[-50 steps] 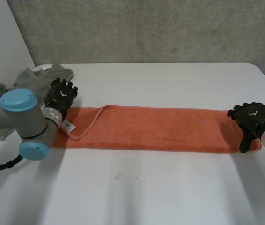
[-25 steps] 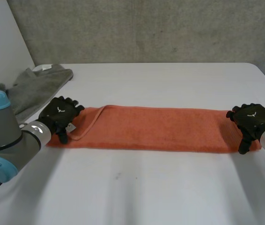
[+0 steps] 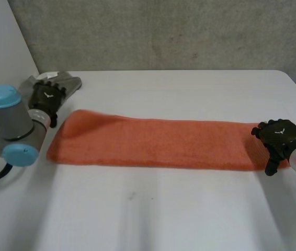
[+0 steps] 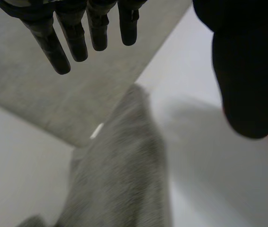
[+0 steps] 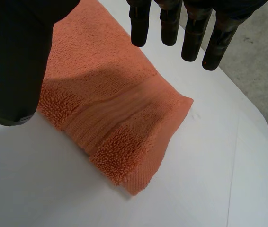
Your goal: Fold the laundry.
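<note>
Stretching across the white table (image 3: 179, 209) from the robot's left side to its right, the orange towel (image 3: 158, 142) lies flat as one long, narrow band. Its pile is looped terry, and the right wrist view shows a flat woven stripe running across near the short end, where doubled layers sit stacked at the corner. The towel's left end looks rounded. The right hand (image 3: 277, 137) hangs over the towel's right end, its fingers (image 5: 138, 26) straight and the thumb spread apart, grasping nothing. The left hand (image 3: 46, 99) sits just beyond the towel's far left corner, above a crumpled grey cloth (image 3: 67, 82), fingers (image 4: 77, 38) likewise straight and released.
</note>
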Tool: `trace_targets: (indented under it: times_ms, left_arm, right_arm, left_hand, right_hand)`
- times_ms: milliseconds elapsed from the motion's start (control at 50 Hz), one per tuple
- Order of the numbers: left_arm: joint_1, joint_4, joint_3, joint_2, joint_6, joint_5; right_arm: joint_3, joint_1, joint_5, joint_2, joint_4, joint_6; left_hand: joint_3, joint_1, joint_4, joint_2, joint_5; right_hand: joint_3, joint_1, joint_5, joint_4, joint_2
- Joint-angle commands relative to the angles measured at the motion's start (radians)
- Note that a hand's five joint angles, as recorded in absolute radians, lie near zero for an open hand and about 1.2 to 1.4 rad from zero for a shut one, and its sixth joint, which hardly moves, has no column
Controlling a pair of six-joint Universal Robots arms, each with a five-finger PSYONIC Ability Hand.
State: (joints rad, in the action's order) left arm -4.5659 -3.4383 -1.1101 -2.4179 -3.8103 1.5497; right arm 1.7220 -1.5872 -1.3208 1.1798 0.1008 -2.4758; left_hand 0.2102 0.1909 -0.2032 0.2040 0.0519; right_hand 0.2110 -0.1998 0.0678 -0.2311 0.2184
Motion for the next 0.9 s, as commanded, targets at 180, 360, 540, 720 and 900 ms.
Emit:
trace_targets:
  times_ms: [180, 360, 540, 720, 900]
  left_arm:
    - [0.071, 0.001, -0.220, 0.147, 0.064, -0.020]
    - [0.076, -0.001, -0.415, 0.332, 0.074, -0.033]
    - [0.077, -0.012, -0.531, 0.418, 0.138, -0.045]
    - [0.076, -0.012, -0.548, 0.413, 0.161, -0.045]
    - [0.077, -0.010, -0.548, 0.416, 0.162, -0.045]
  right_arm:
    - [0.011, 0.003, 0.029, 0.000, 0.007, 0.009]
    - [0.004, 0.010, 0.054, -0.008, 0.005, 0.012]
    - [-0.024, 0.012, 0.048, -0.072, 0.030, 0.018]
    - [-0.059, 0.016, 0.040, -0.121, 0.036, 0.023]
    - [-0.117, 0.072, 0.035, -0.183, 0.025, 0.060]
  left_hand:
    - [-0.020, -0.001, 0.013, -0.014, -0.036]
    - [-0.023, -0.004, 0.016, -0.017, -0.039]
    - [-0.023, -0.004, 0.016, -0.017, -0.039]
    - [-0.023, -0.004, 0.016, -0.017, -0.039]
    - [-0.023, -0.004, 0.016, -0.017, -0.039]
  right_hand:
    - [0.056, -0.067, 0.025, -0.036, 0.049]
    - [0.217, -0.228, 0.186, -0.197, 0.210]
    - [0.300, -0.311, 0.268, -0.280, 0.292]
    - [0.396, -0.407, 0.365, -0.376, 0.389]
    - [1.185, -1.196, 1.154, -1.165, 1.178]
